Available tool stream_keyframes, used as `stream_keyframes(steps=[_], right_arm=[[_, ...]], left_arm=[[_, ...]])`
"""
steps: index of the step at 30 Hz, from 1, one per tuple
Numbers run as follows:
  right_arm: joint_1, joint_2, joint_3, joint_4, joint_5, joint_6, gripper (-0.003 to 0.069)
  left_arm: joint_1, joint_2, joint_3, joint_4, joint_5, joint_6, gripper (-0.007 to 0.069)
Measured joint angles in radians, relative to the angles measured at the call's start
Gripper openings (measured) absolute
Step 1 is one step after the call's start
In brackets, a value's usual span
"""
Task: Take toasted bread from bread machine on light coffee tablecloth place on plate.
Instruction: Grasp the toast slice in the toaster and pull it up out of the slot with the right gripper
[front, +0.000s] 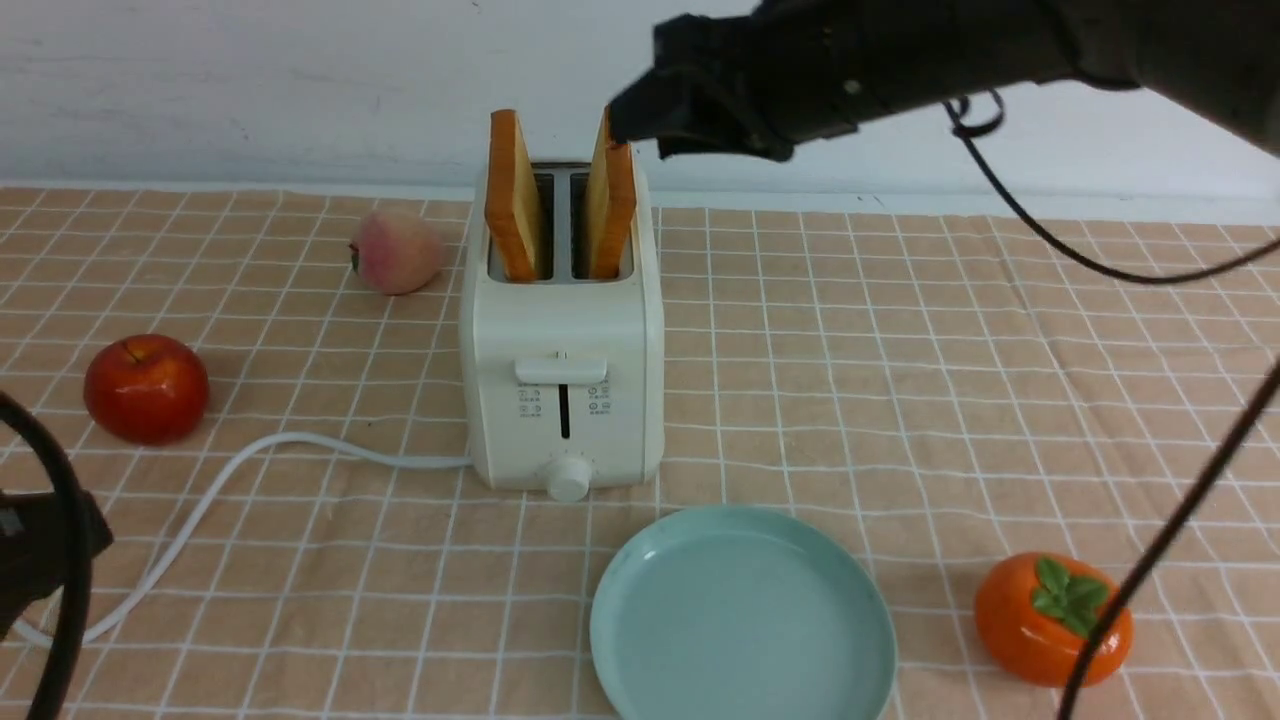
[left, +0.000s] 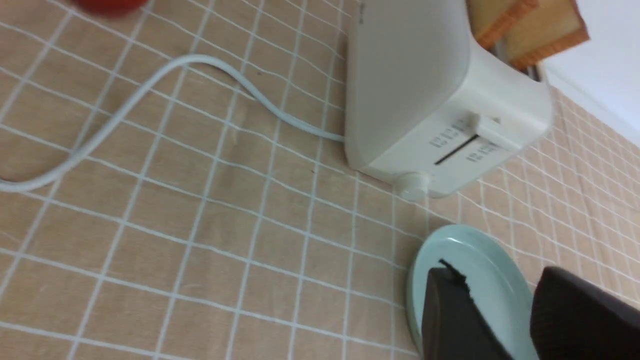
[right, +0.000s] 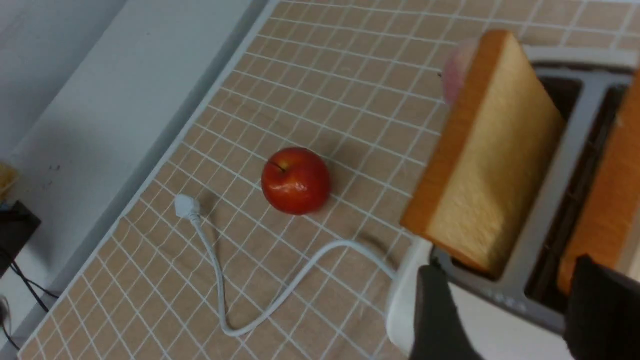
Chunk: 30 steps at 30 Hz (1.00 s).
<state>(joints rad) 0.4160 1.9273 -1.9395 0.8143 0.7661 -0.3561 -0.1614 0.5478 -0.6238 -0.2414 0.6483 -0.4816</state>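
Where the front view's lower edge cuts it, the plate (front: 740, 640) lies on the light coffee tablecloth (front: 900, 400) at lower centre, with an orange persimmon-like fruit (front: 1052, 620) at lower right. At the lower left edge, part of the left arm shows. In its wrist view the left gripper (left: 495, 280) hangs over the plate's rim with its dark fingers (left: 450, 320) spread apart and nothing between them but the plate beyond. A white cord (front: 200, 500) curls from lower left up to the bread machine (front: 565, 380), which stands just behind the plate at the frame's centre. A red apple (front: 146, 388) sits at mid left. The toasted bread stands upright in the two slots, the left slice (front: 513, 195) and the right slice (front: 612, 205) both leaning a little outward. A peach (front: 397, 250) lies further back, left of the machine. At the top of the frame the right gripper (front: 635, 120) meets the right slice's upper corner. Its wrist view shows the jaws standing apart over the machine's top, pinching nothing. A white wall (front: 250, 80) closes the scene
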Motion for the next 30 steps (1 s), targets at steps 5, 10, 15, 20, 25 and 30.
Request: stream_keyframes(steps=[5,10,15,20,25,30], right_arm=[[0.021,0.117,-0.191,-0.136,0.076,0.108,0.0505],[0.031,0.205,-0.288,-0.318,0.162,0.283,0.0582],[0.037,0.240,-0.294,-0.419,0.172,0.384,0.0586],[0.038,0.253,-0.296,-0.398,0.119,0.399,0.0561],[0.038,0.280,-0.299,-0.379,0.087,0.388,0.0490],[0.038,0.280,-0.299,-0.366,0.087,0.377,0.0188]], left_arm=[[-0.033,0.000,0.000,-0.008,-0.022,0.013,0.0237],[-0.033,0.000,-0.022,-0.039,0.004,0.078,0.0237],[-0.083,0.000,-0.052,-0.054,0.011,0.175,0.0237],[-0.146,0.001,-0.054,-0.059,0.012,0.301,0.0237],[-0.152,0.001,-0.054,-0.059,0.017,0.330,0.0237],[-0.152,0.001,-0.054,-0.059,0.044,0.334,0.0237]])
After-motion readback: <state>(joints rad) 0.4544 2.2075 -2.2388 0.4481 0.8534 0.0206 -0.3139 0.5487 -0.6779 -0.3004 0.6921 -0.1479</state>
